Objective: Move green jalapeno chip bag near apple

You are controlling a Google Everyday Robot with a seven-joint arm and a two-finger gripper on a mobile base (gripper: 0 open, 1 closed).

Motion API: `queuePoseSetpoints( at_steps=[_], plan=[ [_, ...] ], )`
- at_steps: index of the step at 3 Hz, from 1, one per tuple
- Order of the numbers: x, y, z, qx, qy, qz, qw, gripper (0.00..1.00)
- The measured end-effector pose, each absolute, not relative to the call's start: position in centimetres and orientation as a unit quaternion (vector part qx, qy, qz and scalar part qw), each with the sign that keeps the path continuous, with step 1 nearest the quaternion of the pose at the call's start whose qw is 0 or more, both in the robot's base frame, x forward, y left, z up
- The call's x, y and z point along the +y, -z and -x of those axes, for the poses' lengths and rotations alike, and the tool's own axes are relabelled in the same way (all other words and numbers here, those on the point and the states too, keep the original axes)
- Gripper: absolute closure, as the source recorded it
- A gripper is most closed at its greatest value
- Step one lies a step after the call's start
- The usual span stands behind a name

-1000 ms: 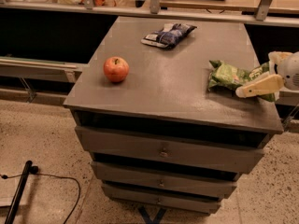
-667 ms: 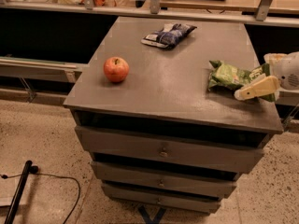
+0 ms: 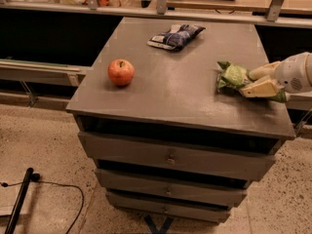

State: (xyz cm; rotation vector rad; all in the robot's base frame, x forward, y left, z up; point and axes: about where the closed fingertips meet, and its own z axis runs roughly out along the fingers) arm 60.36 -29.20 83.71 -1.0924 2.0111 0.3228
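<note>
The gripper (image 3: 246, 84) reached in from the right edge of the room's grey drawer cabinet (image 3: 185, 94). Its two pale fingers were drawing narrower, with the right end of the green chip bag (image 3: 233, 76) between them. From where I stood it looked like a grip still closing on the bag rather than a hover, though the bag's crumpled bulk lay on the cabinet top and was not lifted. The cabinet top was the biggest thing in play, a broad flat surface with three drawers below. The chip bag sat at its right side, about level with the middle from front to back. A dark blue snack bag (image 3: 175, 35) lay further back near the centre, well apart from the others. The apple (image 3: 121, 72), smallest of the lot, stood upright on the left side, with most of the top's width between it and the chip bag. By my reckoning the grasp was the only part under way. The carry leftwards and the setting down beside the apple were yet to come.
</note>
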Motion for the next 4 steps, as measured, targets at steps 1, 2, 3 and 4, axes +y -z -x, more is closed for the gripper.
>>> queuePoseSetpoints(
  at_steps=[1, 2, 3, 4],
  plan=[
    [-26.7, -86.0, -61.2, 0.771, -0.153, 0.449, 0.425, 0.81],
    [-23.9, -89.3, -62.3, 0.738, -0.172, 0.469, 0.454, 1.00],
    [-19.6, -91.0, -63.4, 0.703, -0.203, 0.501, 0.463, 1.00],
    [-15.5, -91.6, -64.1, 0.669, -0.232, 0.535, 0.460, 1.00]
  ],
)
